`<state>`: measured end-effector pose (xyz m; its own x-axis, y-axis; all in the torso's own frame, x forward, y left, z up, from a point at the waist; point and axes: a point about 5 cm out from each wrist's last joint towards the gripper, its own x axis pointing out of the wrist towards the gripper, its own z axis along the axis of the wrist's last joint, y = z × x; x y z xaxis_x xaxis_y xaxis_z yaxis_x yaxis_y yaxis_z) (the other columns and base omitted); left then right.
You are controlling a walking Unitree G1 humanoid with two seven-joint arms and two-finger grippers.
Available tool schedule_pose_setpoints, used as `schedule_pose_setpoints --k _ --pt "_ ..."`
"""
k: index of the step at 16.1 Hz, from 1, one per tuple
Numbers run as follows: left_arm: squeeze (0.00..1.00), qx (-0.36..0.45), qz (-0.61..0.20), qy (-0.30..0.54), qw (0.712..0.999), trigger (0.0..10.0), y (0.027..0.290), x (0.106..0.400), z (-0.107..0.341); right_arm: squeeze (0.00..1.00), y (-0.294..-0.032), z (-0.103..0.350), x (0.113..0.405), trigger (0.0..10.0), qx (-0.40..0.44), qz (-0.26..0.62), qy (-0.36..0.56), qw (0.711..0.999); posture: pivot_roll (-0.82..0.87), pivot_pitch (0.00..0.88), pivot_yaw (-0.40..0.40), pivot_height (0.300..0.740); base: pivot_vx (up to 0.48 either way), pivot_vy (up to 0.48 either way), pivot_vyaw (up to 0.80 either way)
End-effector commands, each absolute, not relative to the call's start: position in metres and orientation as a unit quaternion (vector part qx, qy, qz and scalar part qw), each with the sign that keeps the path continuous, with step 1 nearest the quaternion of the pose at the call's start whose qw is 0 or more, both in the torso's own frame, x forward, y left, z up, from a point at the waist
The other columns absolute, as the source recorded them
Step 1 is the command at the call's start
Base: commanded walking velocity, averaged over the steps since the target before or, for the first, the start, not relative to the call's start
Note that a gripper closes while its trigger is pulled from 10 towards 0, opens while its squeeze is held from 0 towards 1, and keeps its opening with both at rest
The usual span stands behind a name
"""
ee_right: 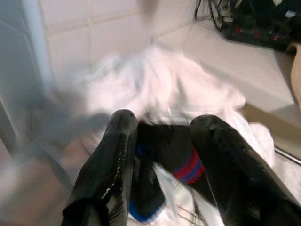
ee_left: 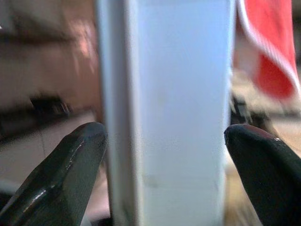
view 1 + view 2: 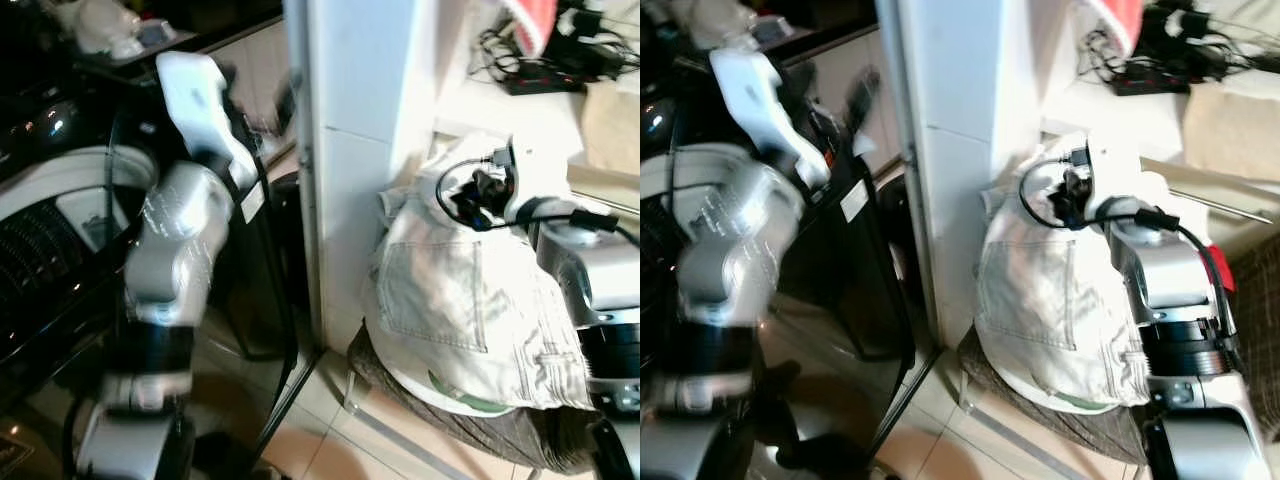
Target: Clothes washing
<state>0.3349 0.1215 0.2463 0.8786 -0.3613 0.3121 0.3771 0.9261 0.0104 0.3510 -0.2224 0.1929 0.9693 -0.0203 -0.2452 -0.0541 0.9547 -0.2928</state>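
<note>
Right eye view: a basket [image 3: 1040,415] on a brown-covered chair, heaped with pale laundry topped by light jeans [image 3: 1050,300], stands just right of a white pillar [image 3: 950,150]. The right gripper [image 1: 162,155] reaches over the heap's far top, its fingers [image 1: 110,165] closed on a black sock with red and blue stripes [image 1: 181,162]. Left of the pillar, the washing machine's [image 3: 50,230] dark glass lid [image 3: 855,270] stands raised. The left gripper [image 2: 164,155] hangs raised near the pillar's far edge, fingers spread apart and holding nothing. A narrow floor gap separates lid and basket.
</note>
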Motion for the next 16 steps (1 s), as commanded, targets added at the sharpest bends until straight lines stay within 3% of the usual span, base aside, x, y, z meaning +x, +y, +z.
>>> schedule_pose_setpoints --k 1,7,10,14,15,16 --pt "0.0 -0.004 -0.202 -0.126 0.971 10.0 0.118 0.33 0.237 1.0 -0.222 0.19 0.355 10.0 -0.175 0.016 0.124 0.977 -0.08 0.0 0.093 0.74 0.0 0.0 0.0" --pt "0.0 -0.028 -0.368 -0.065 0.927 10.0 0.09 0.294 0.213 1.0 -0.237 0.182 0.379 10.0 -0.205 0.037 0.09 0.974 -0.06 0.0 0.094 0.74 0.0 0.0 0.0" --pt "0.0 -0.01 -0.395 -0.046 0.917 10.0 0.087 0.284 0.208 1.0 -0.241 0.178 0.388 10.0 -0.25 0.065 0.112 0.96 -0.04 0.0 0.092 0.74 0.0 0.0 0.0" --pt "0.0 0.003 -0.43 -0.021 0.903 10.0 0.088 0.27 0.207 1.0 -0.252 0.17 0.389 10.0 -0.239 0.054 0.162 0.956 0.0 0.036 0.095 0.74 0.0 0.0 0.0" --pt "0.0 0.008 -0.443 -0.022 0.896 10.0 0.089 0.266 0.209 0.0 -0.256 0.167 0.388 10.0 -0.238 0.045 0.172 0.955 0.02 0.049 0.095 0.74 0.0 0.0 0.0" --pt "0.0 0.01 -0.454 -0.018 0.891 10.0 0.089 0.262 0.209 0.0 -0.259 0.165 0.387 10.0 -0.236 0.042 0.182 0.954 0.02 0.049 0.095 0.74 0.0 0.0 0.0"
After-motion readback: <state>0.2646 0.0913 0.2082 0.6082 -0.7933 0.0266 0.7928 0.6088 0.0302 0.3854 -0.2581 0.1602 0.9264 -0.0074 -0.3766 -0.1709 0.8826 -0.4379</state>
